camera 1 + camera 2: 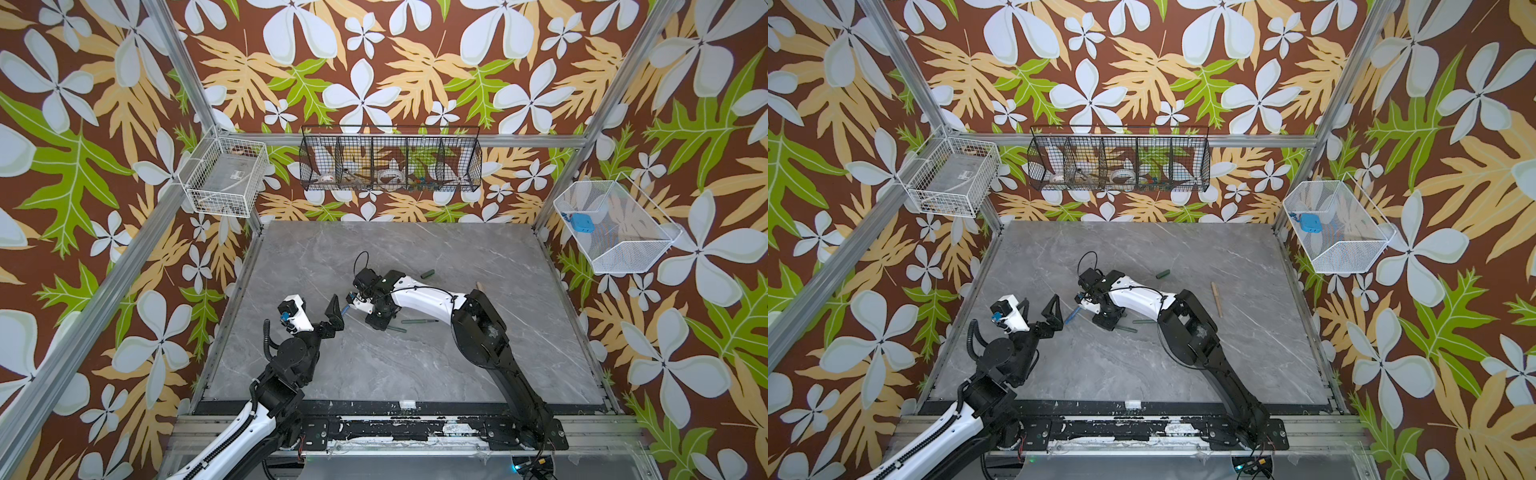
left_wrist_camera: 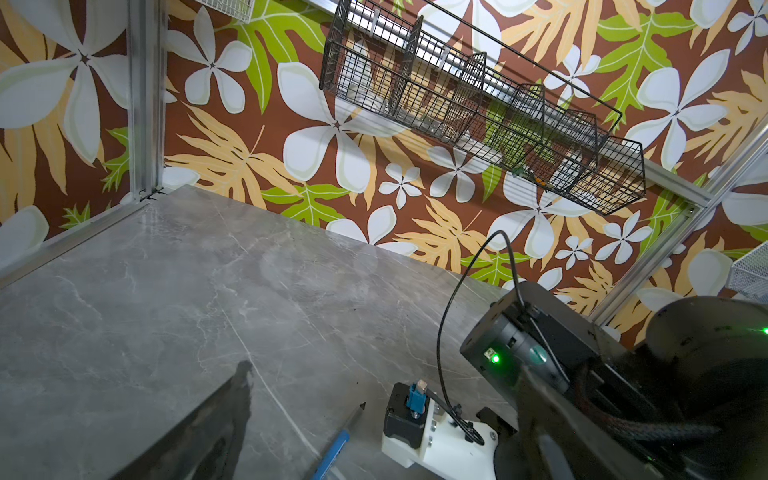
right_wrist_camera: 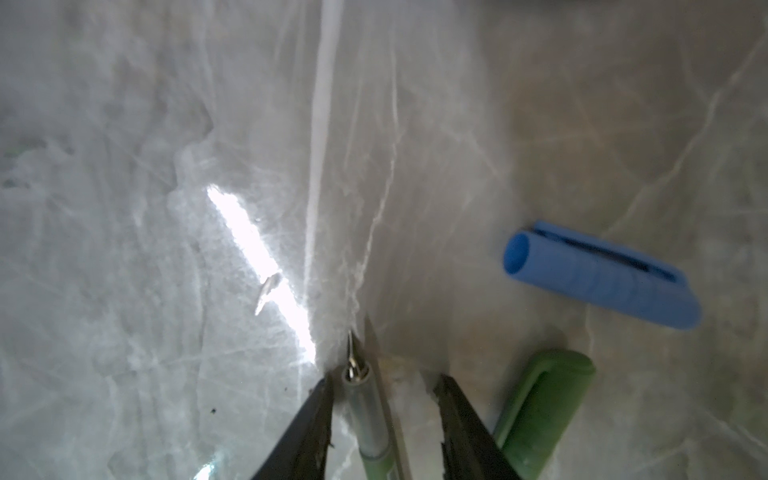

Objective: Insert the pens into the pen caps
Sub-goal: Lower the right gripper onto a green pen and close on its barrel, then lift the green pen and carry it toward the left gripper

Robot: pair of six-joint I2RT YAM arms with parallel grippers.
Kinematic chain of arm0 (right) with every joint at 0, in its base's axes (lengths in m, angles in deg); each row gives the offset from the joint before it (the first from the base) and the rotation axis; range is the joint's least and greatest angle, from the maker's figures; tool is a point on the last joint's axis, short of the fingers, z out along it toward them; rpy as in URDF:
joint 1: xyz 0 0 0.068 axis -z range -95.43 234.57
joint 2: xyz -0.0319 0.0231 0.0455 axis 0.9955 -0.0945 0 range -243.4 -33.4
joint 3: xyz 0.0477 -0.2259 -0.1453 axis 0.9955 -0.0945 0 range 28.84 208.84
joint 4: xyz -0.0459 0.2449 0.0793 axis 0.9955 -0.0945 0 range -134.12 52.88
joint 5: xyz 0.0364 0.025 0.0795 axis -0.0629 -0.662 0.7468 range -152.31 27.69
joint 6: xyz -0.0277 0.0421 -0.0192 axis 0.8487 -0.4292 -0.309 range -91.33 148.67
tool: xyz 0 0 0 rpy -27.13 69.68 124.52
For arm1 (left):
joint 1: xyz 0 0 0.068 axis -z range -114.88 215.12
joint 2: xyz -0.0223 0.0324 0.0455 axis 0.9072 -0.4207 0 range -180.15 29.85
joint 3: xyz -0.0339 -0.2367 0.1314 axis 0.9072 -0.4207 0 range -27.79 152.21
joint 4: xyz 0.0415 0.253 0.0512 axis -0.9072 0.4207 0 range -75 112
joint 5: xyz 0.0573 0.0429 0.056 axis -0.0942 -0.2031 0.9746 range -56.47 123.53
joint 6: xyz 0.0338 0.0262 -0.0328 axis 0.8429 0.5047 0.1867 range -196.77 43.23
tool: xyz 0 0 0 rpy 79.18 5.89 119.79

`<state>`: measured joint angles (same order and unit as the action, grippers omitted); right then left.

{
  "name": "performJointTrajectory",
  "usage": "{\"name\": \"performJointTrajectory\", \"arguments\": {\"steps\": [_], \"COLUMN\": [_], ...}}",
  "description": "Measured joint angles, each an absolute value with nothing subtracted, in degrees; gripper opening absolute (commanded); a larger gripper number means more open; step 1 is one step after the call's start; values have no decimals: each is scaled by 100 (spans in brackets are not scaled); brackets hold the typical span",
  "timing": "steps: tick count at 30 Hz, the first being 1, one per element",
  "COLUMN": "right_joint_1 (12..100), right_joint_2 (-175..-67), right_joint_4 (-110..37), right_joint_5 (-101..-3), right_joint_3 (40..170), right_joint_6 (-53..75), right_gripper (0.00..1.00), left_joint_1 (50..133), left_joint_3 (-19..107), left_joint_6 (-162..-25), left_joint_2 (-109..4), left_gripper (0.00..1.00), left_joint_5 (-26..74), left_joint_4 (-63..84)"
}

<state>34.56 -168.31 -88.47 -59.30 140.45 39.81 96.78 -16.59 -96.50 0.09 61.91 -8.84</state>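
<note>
My right hand (image 3: pixel 384 380), jaws narrow but not closed, straddles the slim dark-green plastic stick pen (image 3: pixel 368 419), which lies lengthwise between them, tip pointing away.

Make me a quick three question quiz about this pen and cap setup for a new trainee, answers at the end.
1. True or false: the left claw is shut on a pen.
2. In the right wrist view, what lies between the fingers of the right claw? A) a blue cap B) a green pen C) a tan pen
3. Fill in: the blue cap lies on the ____, near a green cap.

Key: 1 false, it stands wide open. 2 B. 3 table.
</note>
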Motion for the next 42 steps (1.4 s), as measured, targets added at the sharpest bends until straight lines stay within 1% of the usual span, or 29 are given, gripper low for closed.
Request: {"name": "performJointTrajectory", "arguments": {"steps": [10, 20, 25, 30, 33, 38, 42], "right_joint_1": [3440, 3429, 3453, 3578, 3840, 4297, 4531], "right_joint_2": [-16991, -16807, -16556, -15894, -15295, -14261, -13577], "right_joint_4": [-8950, -8801, -8788, -8349, -7802, -6600, -5507], "right_joint_5": [-5972, -6040, -5847, -5495, -5231, -4634, -4175], "right_joint_3": [14281, 14008, 13763, 13326, 12707, 11337, 10336], "right_joint_6": [3956, 3718, 3487, 3303, 3119, 2695, 2243], "right_gripper": [19, 7, 5, 3, 2, 0, 0], "left_joint_1": [9678, 9678, 9678, 9678, 9678, 9678, 9678], "left_joint_3": [-1696, -1729, -1738, -1738, -1727, -1576, -1449], "left_joint_6": [-9648, -9630, -9630, -9608, -9565, -9442, -9396], "left_joint_2": [1, 88, 97, 58, -91, -640, -1114], "left_gripper": [100, 100, 100, 100, 100, 100, 100], "left_joint_5": [6189, 6189, 6169, 6123, 5859, 5105, 4495], "left_joint_4": [-908, -927, -930, -940, -1030, -1244, -1367]}}
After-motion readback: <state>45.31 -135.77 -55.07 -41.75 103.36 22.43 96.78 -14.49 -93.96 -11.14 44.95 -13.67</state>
